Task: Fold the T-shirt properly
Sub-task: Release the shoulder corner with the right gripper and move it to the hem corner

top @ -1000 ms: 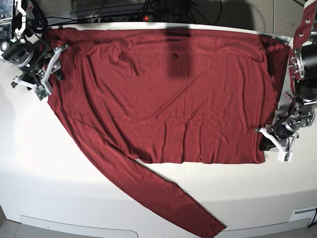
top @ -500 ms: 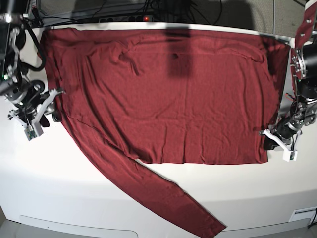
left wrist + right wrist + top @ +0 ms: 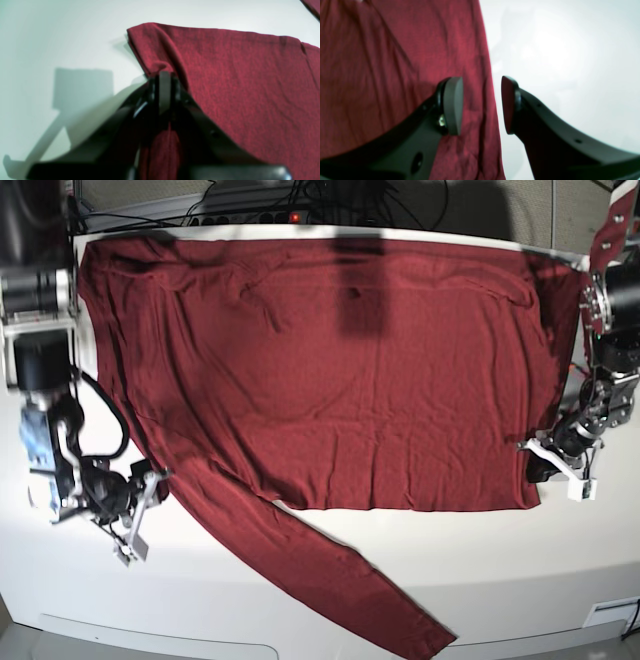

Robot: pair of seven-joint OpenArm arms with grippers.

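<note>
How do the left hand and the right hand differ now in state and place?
The left hand is shut on the T-shirt, pinching its corner; the right hand is open and holds nothing. The left hand grips at the hem corner; the right hand straddles the sleeve edge. Both have dark fingers and sit at the T-shirt's border.

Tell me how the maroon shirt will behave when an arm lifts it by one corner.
The T-shirt will probably sag limply: it lies flat and wrinkled. Where the left pincer pinches its corner, the cloth bunches, so it likely drapes rather than holds shape. The long sleeve would probably trail behind.
</note>
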